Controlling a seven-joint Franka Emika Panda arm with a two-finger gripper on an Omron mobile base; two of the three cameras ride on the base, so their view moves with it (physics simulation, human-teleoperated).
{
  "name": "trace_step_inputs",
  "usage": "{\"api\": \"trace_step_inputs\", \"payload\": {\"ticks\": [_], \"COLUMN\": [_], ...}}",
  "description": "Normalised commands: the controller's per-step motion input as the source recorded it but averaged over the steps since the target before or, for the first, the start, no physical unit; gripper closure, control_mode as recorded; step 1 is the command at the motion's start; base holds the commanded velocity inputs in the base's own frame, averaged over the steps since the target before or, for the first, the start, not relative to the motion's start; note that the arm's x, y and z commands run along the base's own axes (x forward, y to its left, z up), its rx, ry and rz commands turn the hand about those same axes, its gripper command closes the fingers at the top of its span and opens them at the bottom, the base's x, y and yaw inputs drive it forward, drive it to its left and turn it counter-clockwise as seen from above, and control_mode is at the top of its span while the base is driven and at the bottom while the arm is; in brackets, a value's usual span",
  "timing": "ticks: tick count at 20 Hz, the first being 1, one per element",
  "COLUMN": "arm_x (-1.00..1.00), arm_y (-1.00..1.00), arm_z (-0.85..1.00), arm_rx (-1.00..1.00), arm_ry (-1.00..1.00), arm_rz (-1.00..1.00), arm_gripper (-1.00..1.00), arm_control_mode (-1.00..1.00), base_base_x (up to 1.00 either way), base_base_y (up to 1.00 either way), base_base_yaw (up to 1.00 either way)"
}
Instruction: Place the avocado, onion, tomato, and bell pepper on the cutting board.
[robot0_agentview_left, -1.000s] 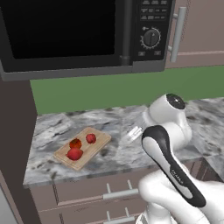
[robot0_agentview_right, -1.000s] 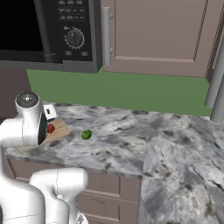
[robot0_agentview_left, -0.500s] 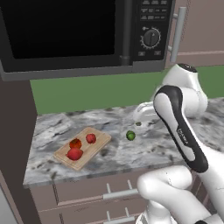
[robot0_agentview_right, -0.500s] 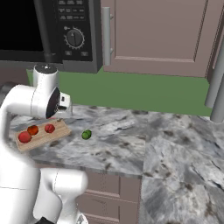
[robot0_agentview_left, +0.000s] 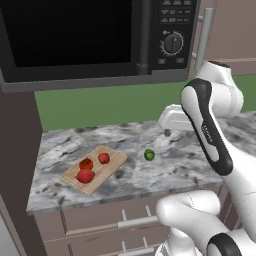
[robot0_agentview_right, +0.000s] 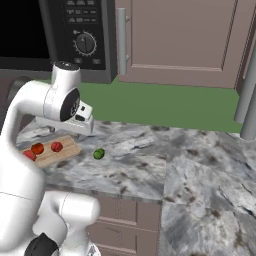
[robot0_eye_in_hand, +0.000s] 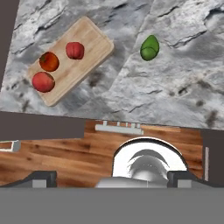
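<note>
Since three reddish vegetables already sit on the cutting board (robot0_agentview_left: 94, 169), the avocado (robot0_agentview_left: 149, 155) looks like the only item left to move; it lies on the bare marble bench (robot0_agentview_left: 180, 165), off the board's right-hand corner, near it but not touching; nothing lies between the two.

On the board: one orange-red piece (robot0_eye_in_hand: 49, 61), one red piece (robot0_eye_in_hand: 75, 50) nearer the avocado side, one larger red piece (robot0_eye_in_hand: 43, 82) toward the front; which is onion, tomato or pepper I cannot tell from these renders; they cluster on one half, so the end of the board nearest the avocado is free, a sensible drop spot.

Pincer (robot0_agentview_left: 168, 131) hangs high above the bench, roughly in front of and above the avocado, holding nothing; jaws wide apart, tips at the far edges of the hand view, consistent with being set up for a top-down grab on a small round thing; my read: approach stage, descent not started.

Surroundings: microwave (robot0_agentview_left: 90, 40) overhangs the back of the bench, directly above the board; upper cabinet (robot0_agentview_right: 180, 40) to its right; green wall strip behind; drawers (robot0_agentview_left: 125, 220) below the bench front.

Obstructions: bench around the avocado is open, so a straight drop seems unobstructed; main risk is the avocado rolling when touched; the microwave underside limits lift height on the carry toward the board; the red piece nearest that board end is close enough to get nudged on placement.
</note>
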Motion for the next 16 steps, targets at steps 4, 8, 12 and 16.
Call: {"api": "trace_step_inputs", "payload": {"ticks": [4, 8, 12, 16], "arm_x": [0.05, 0.13, 0.06, 0.16], "arm_y": [0.00, 0.00, 0.00, 0.00], "arm_z": [-0.37, -0.45, -0.11, 0.00], "arm_rx": [-0.04, -0.08, -0.07, -0.03], "arm_ry": [0.00, 0.00, -0.03, 0.00], "arm_rz": [-0.05, -0.03, 0.00, 0.00], "arm_gripper": [-1.00, -1.00, -1.00, -1.00], "arm_control_mode": [-1.00, -1.00, -1.00, -1.00], "base_base_x": [0.00, 0.00, 0.00, 0.00], "base_base_y": [0.00, 0.00, 0.00, 0.00], "base_base_yaw": [0.00, 0.00, 0.00, 0.00]}}
